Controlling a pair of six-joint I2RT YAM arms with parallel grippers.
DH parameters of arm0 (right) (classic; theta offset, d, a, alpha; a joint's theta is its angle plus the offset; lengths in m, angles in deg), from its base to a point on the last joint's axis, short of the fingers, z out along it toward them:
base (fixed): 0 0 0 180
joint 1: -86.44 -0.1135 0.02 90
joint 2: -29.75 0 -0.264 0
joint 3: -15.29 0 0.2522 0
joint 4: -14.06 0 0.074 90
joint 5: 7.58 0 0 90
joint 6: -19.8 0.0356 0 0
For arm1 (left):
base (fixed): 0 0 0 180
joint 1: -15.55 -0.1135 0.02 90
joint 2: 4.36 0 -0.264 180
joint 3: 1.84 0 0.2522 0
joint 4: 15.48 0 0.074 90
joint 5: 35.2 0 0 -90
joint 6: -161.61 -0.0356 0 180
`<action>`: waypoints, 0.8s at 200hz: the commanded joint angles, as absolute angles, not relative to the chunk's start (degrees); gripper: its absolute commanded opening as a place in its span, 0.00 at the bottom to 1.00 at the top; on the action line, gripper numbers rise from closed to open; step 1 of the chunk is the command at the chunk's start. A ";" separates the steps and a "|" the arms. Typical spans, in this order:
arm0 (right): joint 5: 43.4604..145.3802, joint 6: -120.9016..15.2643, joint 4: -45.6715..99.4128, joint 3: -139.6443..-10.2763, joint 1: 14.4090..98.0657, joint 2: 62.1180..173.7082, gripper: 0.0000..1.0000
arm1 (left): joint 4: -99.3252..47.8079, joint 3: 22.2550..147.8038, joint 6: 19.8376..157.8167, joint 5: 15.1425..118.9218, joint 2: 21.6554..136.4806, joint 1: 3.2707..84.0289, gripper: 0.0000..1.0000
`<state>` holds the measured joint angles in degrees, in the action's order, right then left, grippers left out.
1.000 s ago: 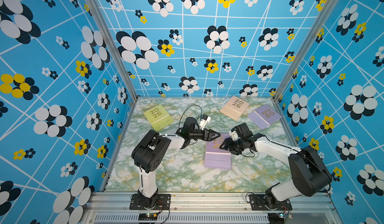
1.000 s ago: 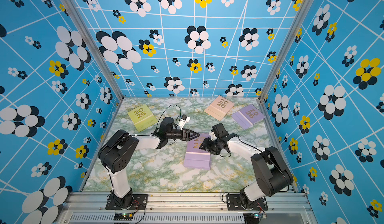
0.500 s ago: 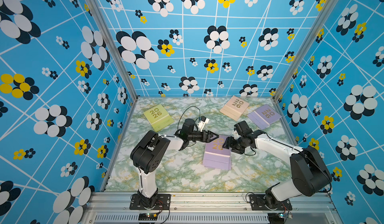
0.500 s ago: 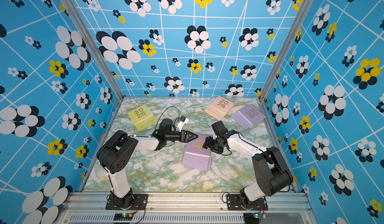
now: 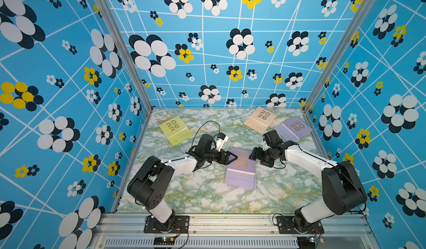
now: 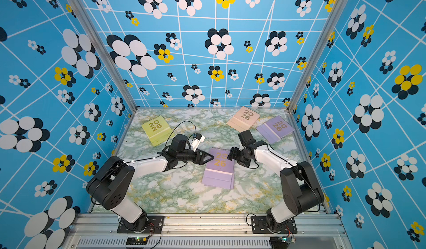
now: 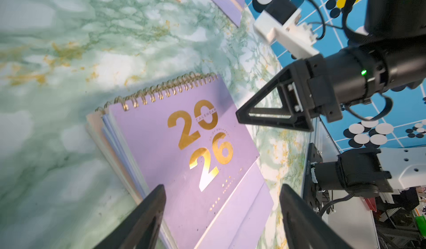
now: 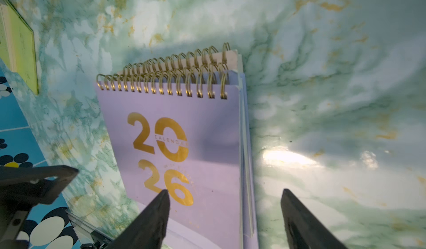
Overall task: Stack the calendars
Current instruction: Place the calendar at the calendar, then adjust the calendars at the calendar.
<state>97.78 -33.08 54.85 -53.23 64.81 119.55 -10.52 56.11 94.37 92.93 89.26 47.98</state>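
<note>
We held left gripper (image 5: 233, 157) and right gripper (image 5: 253, 154) open, empty, over the lilac stack (image 5: 241, 174); squaring it up seemed next.

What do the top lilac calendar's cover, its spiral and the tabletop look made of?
Cover: likely matte card, with shiny gold foil numerals.
Spiral: probably gold-toned metal wire; it glints.
Tabletop: glossy marble-look surface, perhaps a printed film; it mirrors the lights.

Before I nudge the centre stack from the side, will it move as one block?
Probably not. The stack shows misaligned coils, so its layers may slide apart. The glossy table should let it glide easily. Its thin flaps look floppy if lifted by one edge.
</note>
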 commanded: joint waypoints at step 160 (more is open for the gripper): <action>97.83 -34.88 53.74 -60.20 63.90 127.92 0.79 | -28.15 56.88 88.77 80.37 85.25 56.09 0.80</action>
